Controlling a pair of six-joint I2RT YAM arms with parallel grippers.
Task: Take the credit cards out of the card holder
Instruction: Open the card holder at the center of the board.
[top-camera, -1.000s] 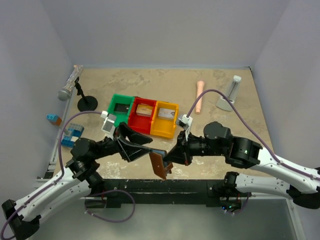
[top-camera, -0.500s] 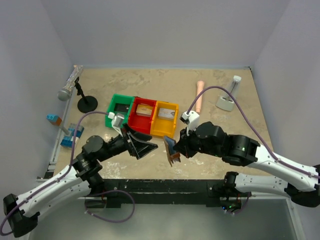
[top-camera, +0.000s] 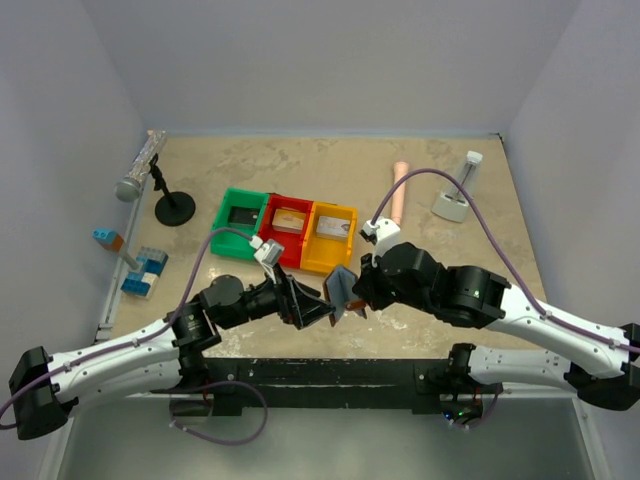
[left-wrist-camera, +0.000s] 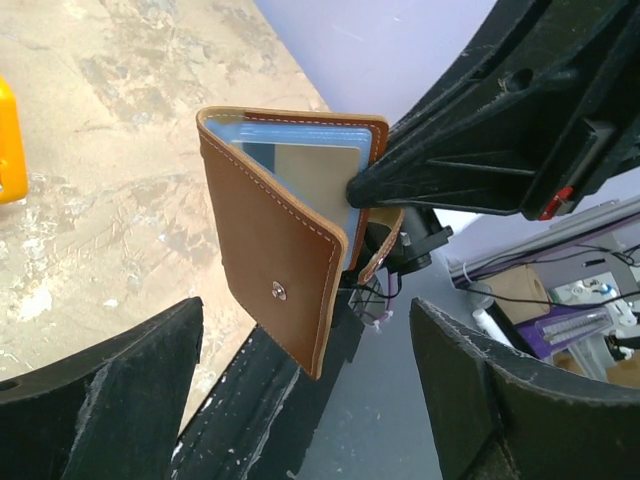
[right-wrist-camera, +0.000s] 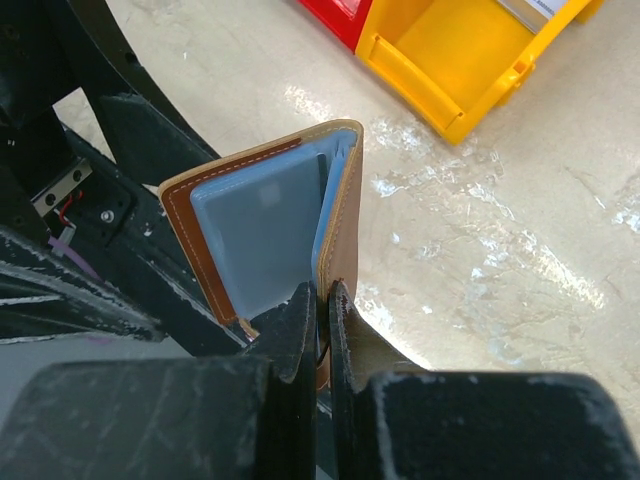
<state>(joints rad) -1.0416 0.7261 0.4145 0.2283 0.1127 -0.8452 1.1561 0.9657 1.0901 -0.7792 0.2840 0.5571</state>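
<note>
The card holder (top-camera: 340, 290) hangs half open above the near edge of the tabletop (top-camera: 330, 165), about midway along it, one flap clamped tight between the right arm's fingers (right-wrist-camera: 290, 345). The left arm's fingers (left-wrist-camera: 120, 390) stand spread wide on either side of it, touching nothing.

Just beyond it sits a yellow bin (top-camera: 330, 238), joined in a row to a red bin (top-camera: 285, 228) and a green bin (top-camera: 243, 213). A microphone on a stand (top-camera: 135, 180) and blue blocks (top-camera: 145, 272) line the left edge; a pink cylinder (top-camera: 399, 195) lies toward the far right corner.

From above, the right arm masks only a small part of the holder. A beige panel shows inside; whether it is a card cannot be told.

The holder is brown, leather-like, pale-stitched, with a metal snap and a blue-grey lining. The tabletop looks like mottled sandy stone.
</note>
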